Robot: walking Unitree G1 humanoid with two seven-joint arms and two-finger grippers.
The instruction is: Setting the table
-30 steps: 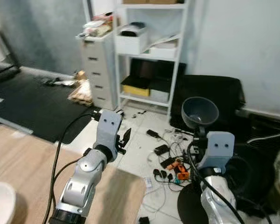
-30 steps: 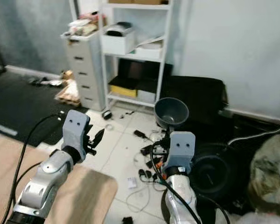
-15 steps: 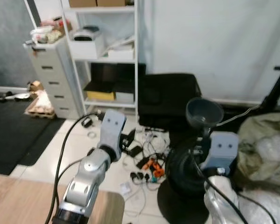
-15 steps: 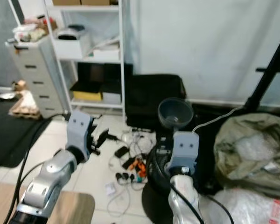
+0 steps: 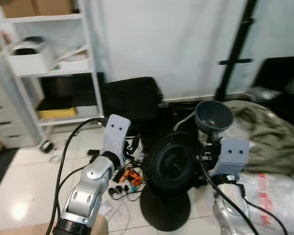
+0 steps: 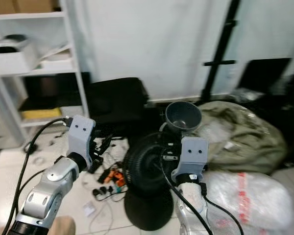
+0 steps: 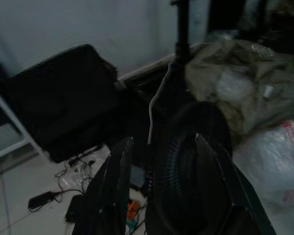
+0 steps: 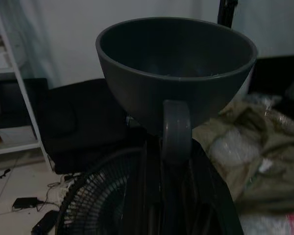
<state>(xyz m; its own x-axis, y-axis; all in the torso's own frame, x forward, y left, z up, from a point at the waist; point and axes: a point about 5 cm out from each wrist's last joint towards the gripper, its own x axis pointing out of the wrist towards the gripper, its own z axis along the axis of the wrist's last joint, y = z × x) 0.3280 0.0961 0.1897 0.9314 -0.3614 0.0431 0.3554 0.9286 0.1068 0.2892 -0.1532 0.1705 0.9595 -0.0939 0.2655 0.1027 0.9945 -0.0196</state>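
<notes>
A dark grey cup [image 5: 213,115] with a handle is held upright in front of me, chest high, over the floor. My right gripper [image 8: 174,147] is shut on its handle, and the cup's open mouth [image 8: 176,44] looks empty. My left gripper [image 7: 161,139] is raised to the left of it, open with nothing between its black fingers [image 7: 118,181]; it points toward the fan and the floor clutter. The left wrist housing [image 5: 115,134] sits higher in view than the right one [image 5: 230,154].
A black floor fan [image 5: 171,169] stands directly ahead on the white tiles. Loose cables and plugs [image 5: 125,178] lie to its left. Behind are a white shelf unit [image 5: 49,68], a black bag [image 5: 130,98] and a black pole [image 5: 235,54]. An olive sack [image 5: 264,132] and a white plastic bag [image 5: 279,191] fill the right.
The whole view has swung to the right: the wooden table and the drawer unit have slid out, and the fan and sacks have come in. Both arms keep their pose, cup still held.
</notes>
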